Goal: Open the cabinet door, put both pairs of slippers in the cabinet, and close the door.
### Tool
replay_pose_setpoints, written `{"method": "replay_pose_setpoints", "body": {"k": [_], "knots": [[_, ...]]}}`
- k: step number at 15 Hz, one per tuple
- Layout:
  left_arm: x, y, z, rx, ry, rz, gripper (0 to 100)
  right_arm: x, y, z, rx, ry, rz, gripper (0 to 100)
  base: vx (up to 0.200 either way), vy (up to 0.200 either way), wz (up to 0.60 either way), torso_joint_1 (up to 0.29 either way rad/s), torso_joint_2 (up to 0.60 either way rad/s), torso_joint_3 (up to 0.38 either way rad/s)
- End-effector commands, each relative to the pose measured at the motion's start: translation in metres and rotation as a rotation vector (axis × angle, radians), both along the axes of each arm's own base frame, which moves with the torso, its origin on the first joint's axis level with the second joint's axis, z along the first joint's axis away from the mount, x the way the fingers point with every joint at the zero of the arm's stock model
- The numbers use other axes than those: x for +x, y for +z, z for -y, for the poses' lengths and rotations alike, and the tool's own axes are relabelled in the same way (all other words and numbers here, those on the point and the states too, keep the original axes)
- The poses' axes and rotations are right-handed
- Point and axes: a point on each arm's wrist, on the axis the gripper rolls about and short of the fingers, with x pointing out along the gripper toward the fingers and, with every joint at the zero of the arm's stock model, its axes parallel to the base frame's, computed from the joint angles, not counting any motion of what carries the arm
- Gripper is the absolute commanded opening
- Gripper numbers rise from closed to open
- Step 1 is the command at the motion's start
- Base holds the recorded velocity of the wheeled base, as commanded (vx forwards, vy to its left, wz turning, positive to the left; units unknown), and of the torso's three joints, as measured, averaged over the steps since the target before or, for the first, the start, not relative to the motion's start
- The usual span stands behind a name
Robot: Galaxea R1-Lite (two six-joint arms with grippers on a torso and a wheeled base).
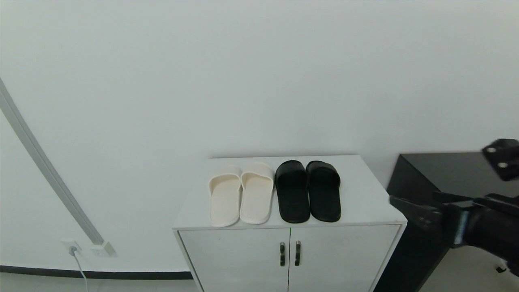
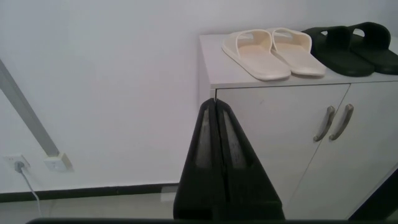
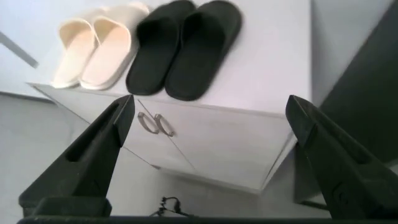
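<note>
A white two-door cabinet (image 1: 235, 255) stands against the wall, both doors closed, with two dark handles (image 1: 290, 253) at the centre seam. On its top lie a cream pair of slippers (image 1: 240, 194) and a black pair of slippers (image 1: 308, 191), side by side. My right gripper (image 1: 413, 205) hangs open beside the cabinet's right top corner, apart from it. In the right wrist view the right gripper (image 3: 208, 115) frames the doors (image 3: 217, 143), with the black slippers (image 3: 183, 46) beyond. My left gripper (image 2: 215, 102) is shut and empty, in front of the cabinet's left corner (image 2: 214, 87).
A black table (image 1: 438, 170) stands close to the cabinet's right side. Left of the cabinet, a wall socket with a cable (image 1: 73, 248) sits low and a grey conduit (image 1: 40, 162) runs diagonally up the wall. There is free floor in front.
</note>
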Motion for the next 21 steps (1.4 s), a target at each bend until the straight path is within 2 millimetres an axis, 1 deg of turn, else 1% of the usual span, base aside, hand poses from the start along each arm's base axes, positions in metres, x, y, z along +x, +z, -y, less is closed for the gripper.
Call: {"method": "replay_pose_setpoints", "body": {"k": [1,3,5,7,9,10,12,15,17,18,21], "knots": [[0.000,0.000,0.000,0.000,0.001,0.000,0,0.032,-0.009,-0.055,-0.021,0.001,-0.052,100,0.000,0.000,0.00,0.000,0.00,0.000],[0.000,0.000,0.000,0.000,0.001,-0.002,0,0.055,-0.016,-0.079,-0.034,-0.020,-0.057,100,0.000,0.000,0.00,0.000,0.00,0.000],[0.000,0.000,0.000,0.000,0.001,-0.002,0,0.084,-0.030,-0.104,-0.042,-0.037,-0.064,100,0.000,0.000,0.00,0.000,0.00,0.000],[0.000,0.000,0.000,0.000,0.001,-0.002,0,0.112,-0.042,-0.122,-0.048,-0.116,-0.040,100,0.000,0.000,0.00,0.000,0.00,0.000],[0.000,0.000,0.000,0.000,0.001,-0.002,0,0.135,-0.051,-0.138,-0.048,-0.145,-0.026,100,0.000,0.000,0.00,0.000,0.00,0.000],[0.000,0.000,0.000,0.000,0.001,-0.002,0,0.144,-0.056,-0.143,-0.052,-0.160,-0.025,100,0.000,0.000,0.00,0.000,0.00,0.000],[0.000,0.000,0.000,0.000,0.001,-0.002,0,0.162,-0.072,-0.154,-0.079,-0.208,-0.027,100,0.000,0.000,0.00,0.000,0.00,0.000],[0.000,0.000,0.000,0.000,0.001,-0.002,0,0.183,-0.092,-0.163,-0.096,-0.240,-0.036,100,0.000,0.000,0.00,0.000,0.00,0.000],[0.000,0.000,0.000,0.000,0.001,-0.002,0,0.195,-0.099,-0.166,-0.098,-0.258,-0.034,100,0.000,0.000,0.00,0.000,0.00,0.000],[0.000,0.000,0.000,0.000,0.001,-0.002,0,0.207,-0.106,-0.167,-0.106,-0.285,-0.028,100,0.000,0.000,0.00,0.000,0.00,0.000],[0.000,0.000,0.000,0.000,0.001,-0.002,0,0.224,-0.114,-0.171,-0.135,-0.290,-0.011,100,0.000,0.000,0.00,0.000,0.00,0.000]]}}
